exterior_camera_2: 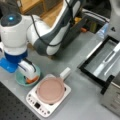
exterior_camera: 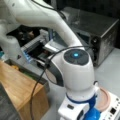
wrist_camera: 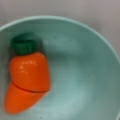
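Downward, end effector [exterior_camera_2: 29, 75] over bowl [exterior_camera_2: 20, 79], carrot [wrist_camera: 27, 80]

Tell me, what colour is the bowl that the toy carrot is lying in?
The bowl is pale mint green, and the carrot in it is orange with a green top. The wrist view shows it best.

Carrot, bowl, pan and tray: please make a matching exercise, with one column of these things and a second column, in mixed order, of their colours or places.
Things:
1. carrot
2. bowl
3. pan
4. tray

Descriptions:
A. pale green, under the hand
B. pinkish, on the white cooker
C. orange with a green top
D. black-rimmed, at a front view's right

Pairs: 1-C, 2-A, 3-B, 4-D
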Robot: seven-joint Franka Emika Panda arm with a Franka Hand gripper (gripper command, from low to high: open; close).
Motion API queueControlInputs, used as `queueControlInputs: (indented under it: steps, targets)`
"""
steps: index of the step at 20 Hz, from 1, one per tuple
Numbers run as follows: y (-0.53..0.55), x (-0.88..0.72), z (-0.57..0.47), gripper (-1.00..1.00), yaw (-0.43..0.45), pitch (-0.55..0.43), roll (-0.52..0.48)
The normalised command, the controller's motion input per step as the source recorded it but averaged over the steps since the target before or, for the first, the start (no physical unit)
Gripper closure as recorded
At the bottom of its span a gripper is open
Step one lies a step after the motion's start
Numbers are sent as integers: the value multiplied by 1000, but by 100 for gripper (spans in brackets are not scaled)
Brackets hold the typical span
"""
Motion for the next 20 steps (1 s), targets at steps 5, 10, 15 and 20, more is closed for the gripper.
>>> queueControlInputs:
  steps: [5, 10, 15, 20]
  targets:
    - [79, -117, -84, -100, 21, 186, 179]
    - [107, -127, -200, -100, 8, 71, 162]
    - [2, -124, -178, -100, -25, -48, 119]
    - [-109, -79, -166, -100, 1, -121, 120]
